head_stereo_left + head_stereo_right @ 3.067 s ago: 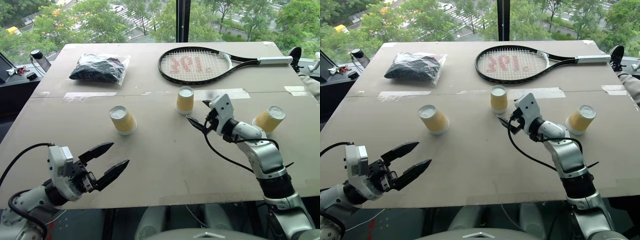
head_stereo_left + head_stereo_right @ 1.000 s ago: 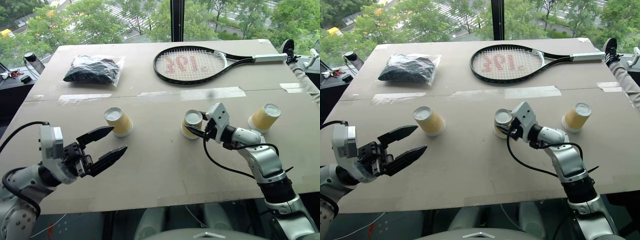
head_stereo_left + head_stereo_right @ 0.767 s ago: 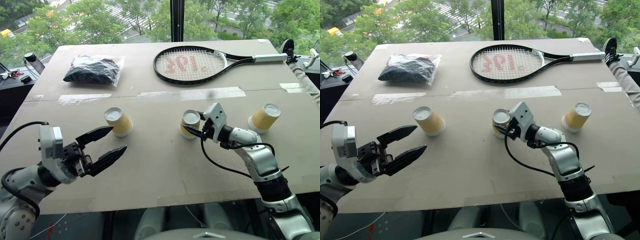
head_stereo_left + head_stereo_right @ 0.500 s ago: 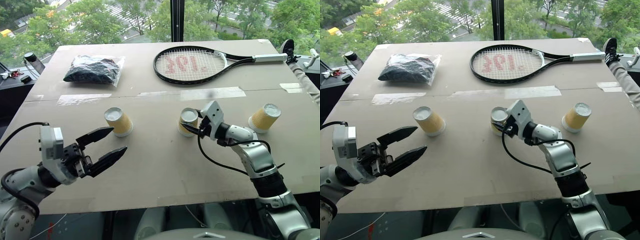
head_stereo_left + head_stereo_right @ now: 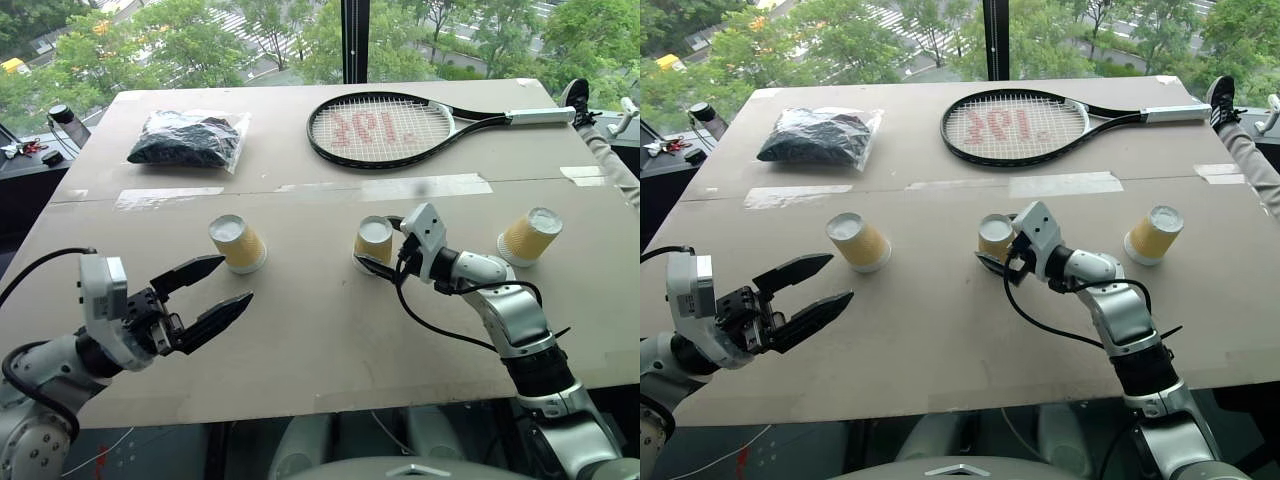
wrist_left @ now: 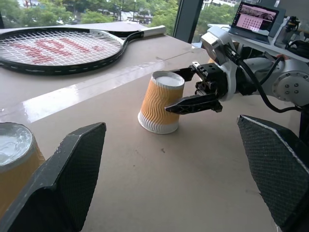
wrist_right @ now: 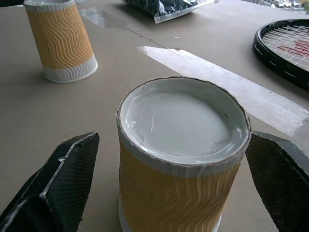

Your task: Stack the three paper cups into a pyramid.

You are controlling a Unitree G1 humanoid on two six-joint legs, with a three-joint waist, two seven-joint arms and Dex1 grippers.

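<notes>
Middle cup between spread right gripper fingers, arm level

tennis racket, black bag, taped cardboard table

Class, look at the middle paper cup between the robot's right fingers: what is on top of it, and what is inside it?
Nothing sits on the middle paper cup; it stands upside down, its white base facing up and bare. Its inside cannot be seen, since the mouth faces the table.
</notes>
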